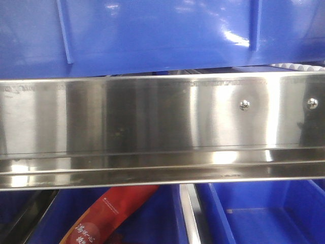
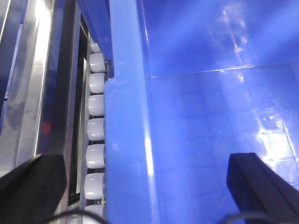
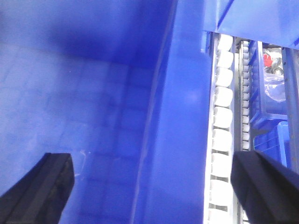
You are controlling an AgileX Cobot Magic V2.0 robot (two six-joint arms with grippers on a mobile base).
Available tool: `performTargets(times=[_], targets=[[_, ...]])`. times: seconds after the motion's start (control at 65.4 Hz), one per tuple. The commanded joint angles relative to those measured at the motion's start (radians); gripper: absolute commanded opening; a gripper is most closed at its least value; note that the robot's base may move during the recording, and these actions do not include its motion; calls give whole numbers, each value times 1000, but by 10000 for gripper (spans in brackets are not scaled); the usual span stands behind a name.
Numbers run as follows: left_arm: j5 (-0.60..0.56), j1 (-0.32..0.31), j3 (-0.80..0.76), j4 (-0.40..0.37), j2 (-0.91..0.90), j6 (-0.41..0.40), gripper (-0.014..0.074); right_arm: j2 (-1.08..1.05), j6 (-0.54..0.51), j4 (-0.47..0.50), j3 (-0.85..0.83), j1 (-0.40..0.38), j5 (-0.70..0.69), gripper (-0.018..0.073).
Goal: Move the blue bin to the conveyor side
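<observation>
Left wrist-mounted: left gripper [image 2: 145, 163] spread wide astride the blue bin [image 2: 210, 116] rim, one finger inside, clamping nothing. Right gripper [image 3: 150, 158] likewise, wide apart astride a rim. Bin rim just beside white rollers [image 2: 96, 102]; bin above steel rail rack [image 1: 152, 127].

I see a stainless rail [image 1: 152, 122] with two screws [image 1: 244, 105]; below it, a red packet [image 1: 109, 211] lies in a crate [image 1: 155, 223].

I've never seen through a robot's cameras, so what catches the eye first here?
A glossy blue bin fills the top of the front view, above a mirror-bright steel rail across the middle. Below it, a red packet lies in another blue crate. In both wrist views, black jaws stand wide apart astride the bin's wall, beside white rollers.
</observation>
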Motion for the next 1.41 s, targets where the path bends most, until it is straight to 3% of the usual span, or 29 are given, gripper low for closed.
performTargets(times=[0.0,0.122,0.199,0.443,0.535,0.917,1.391], targets=[[-8,6,2,-6,-2,2,598,-8,1,-9,0,-1,-13,536],[-8,6,2,-6,5,2,554,-8,1,-9,0,-1,-13,421],[-8,6,4,-6,7,2,468,-8,1,-9,0,-1,-13,298],[-8,6,23,-6,14,2,-46,-8,1,-9,0,-1,-13,-94],[-8,6,23,-6,14,2,6,-8,1,-9,0,-1,-13,-76],[-8,6,0,-8,-1,2,-9,-34,35,-9,-2,-1,-13,-78],[-8,6,-11,-8,-186,2,-9,-223,52,-7,-2,-1,-13,-78]])
